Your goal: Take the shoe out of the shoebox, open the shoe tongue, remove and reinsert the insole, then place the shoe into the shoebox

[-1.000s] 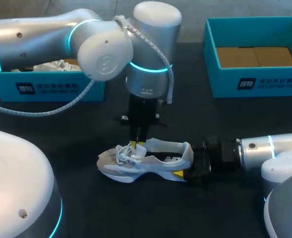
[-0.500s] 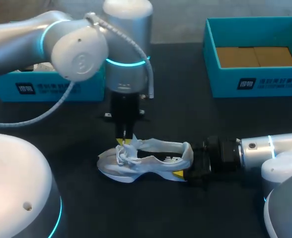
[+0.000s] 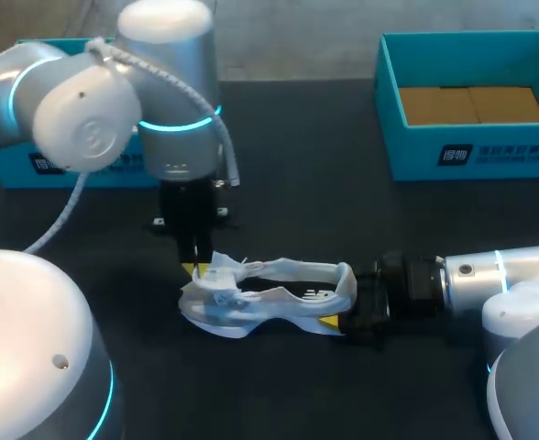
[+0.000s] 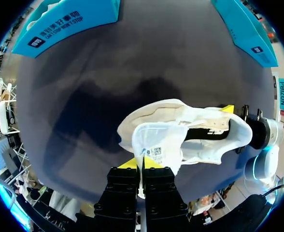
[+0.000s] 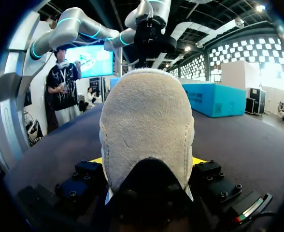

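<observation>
White shoe stands on its sole mid-tabletop, toe toward the left arm, heel toward the right arm. Left jaws come down from above, pinched narrow on the tongue, which is pulled up and back over the toe end; laces bunched there. Right jaws sit level with the tabletop, spread wide, clamping the heel from both sides. Open teal shoebox at the far right, well apart from the shoe. Second teal box at the far left, mostly hidden behind the left arm.
</observation>
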`<action>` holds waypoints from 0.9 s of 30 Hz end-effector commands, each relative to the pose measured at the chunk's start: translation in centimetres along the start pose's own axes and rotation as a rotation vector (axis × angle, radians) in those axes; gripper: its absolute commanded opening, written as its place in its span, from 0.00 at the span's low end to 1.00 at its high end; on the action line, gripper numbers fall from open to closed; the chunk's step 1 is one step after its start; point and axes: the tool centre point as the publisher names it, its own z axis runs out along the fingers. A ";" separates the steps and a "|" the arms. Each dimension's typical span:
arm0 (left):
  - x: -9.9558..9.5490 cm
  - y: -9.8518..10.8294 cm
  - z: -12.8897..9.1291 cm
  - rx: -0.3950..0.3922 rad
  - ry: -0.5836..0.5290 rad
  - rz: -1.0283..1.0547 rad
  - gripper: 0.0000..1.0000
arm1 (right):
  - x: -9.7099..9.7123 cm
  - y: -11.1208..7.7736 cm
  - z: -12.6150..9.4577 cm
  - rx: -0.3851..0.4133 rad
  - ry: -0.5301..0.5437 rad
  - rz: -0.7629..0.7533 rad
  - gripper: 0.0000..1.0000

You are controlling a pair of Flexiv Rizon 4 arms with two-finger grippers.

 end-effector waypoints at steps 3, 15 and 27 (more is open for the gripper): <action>-0.9 -0.9 2.3 -0.028 0.199 0.002 0.00 | 0.0 -0.1 -0.1 0.003 -0.001 0.001 0.00; -1.5 -1.3 3.8 -0.060 0.171 0.020 0.08 | 0.0 -0.1 -0.1 0.003 -0.001 0.001 0.00; -2.3 0.6 0.6 0.001 0.183 0.109 0.38 | 0.0 -0.1 -0.1 0.003 -0.001 0.001 0.00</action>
